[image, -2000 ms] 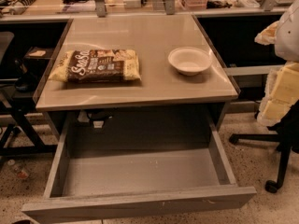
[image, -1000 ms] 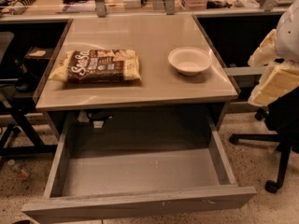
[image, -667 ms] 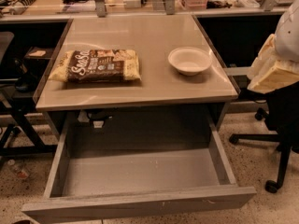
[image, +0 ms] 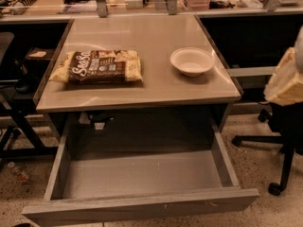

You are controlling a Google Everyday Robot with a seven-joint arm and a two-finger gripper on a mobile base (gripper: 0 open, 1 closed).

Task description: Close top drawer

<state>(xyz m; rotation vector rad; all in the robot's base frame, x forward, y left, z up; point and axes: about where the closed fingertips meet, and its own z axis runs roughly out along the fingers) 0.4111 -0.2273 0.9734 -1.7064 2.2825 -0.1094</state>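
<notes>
The top drawer point(image: 142, 206) is a wide, shallow grey metal drawer under the desk top. It is pulled far out toward me and its inside is bare. Its flat front runs along the bottom of the view. My gripper point(image: 286, 82) shows as a pale yellowish shape at the right edge. It is level with the desk top, to the right of the desk, well above and apart from the drawer front. It touches nothing.
On the desk top point(image: 147, 86) lie a brown snack bag point(image: 97, 66) on the left and a white bowl point(image: 191, 61) on the right. A black office chair base point(image: 279, 145) stands on the floor at the right. Another chair's legs point(image: 14, 126) are at the left.
My gripper at the right edge has shifted a little rightward, farther out of view. The drawer, bag and bowl have not moved.
</notes>
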